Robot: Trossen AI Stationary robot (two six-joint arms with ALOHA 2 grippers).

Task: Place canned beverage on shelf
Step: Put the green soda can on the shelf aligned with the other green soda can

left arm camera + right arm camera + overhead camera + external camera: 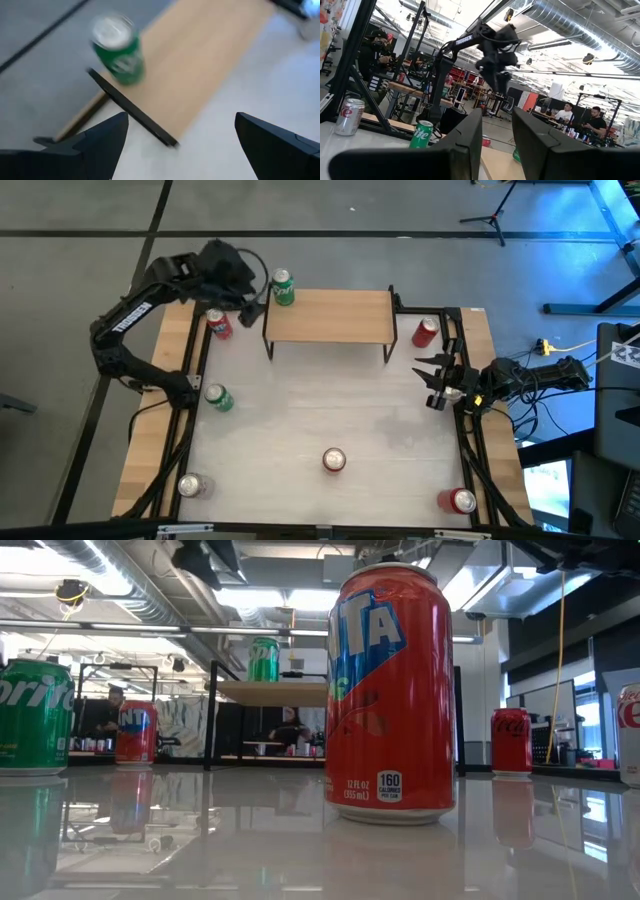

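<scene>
A green can point(283, 287) stands upright on the shelf's point(330, 316) far left corner, just beside the left gripper point(250, 302), jaws apart above; the right gripper point(434, 380), also apart, waits by the table's right edge.

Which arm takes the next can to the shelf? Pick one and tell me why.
Left, probably. The left pincer, open, hangs at the shelf's left end, by the green can already there, and a red can stands right beside it on the table. The right pincer waits at the table's right edge.
</scene>
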